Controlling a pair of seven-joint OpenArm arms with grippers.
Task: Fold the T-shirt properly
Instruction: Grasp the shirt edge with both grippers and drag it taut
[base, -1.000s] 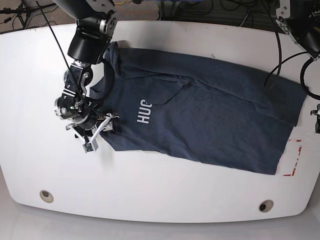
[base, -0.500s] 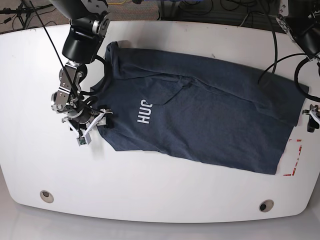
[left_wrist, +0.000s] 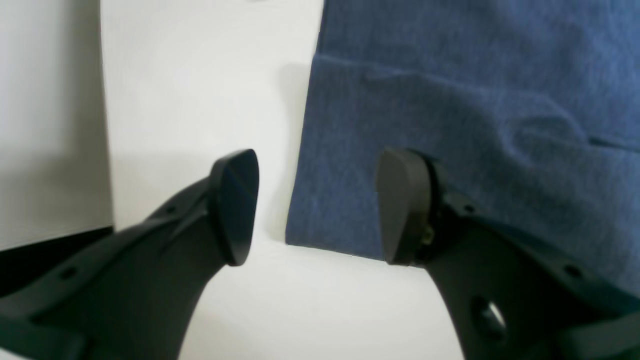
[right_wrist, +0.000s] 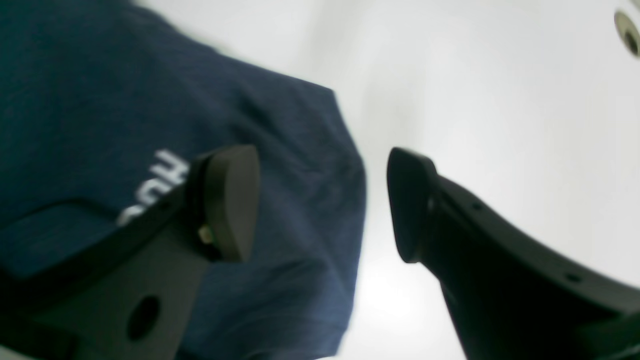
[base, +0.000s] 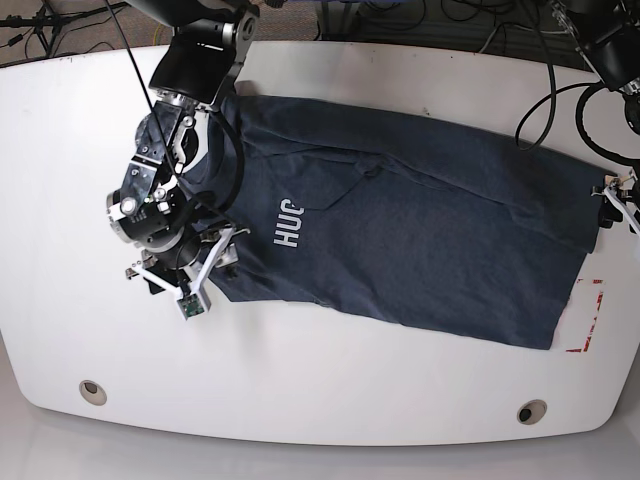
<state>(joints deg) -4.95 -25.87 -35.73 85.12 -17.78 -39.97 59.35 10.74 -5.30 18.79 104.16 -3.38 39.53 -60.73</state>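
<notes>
Both grippers stand with jaws apart, holding nothing: the right gripper (right_wrist: 320, 205) hangs over the navy T-shirt's (base: 420, 230) shoulder corner, the left gripper (left_wrist: 315, 205) straddles its hem edge. Folded lengthwise, the shirt lies on the white table (base: 330, 400).

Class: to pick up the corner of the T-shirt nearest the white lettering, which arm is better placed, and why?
Right. The right tool hovers open at that corner of the T-shirt, beside the lettering. The left tool, also open, sits at the opposite end.
</notes>
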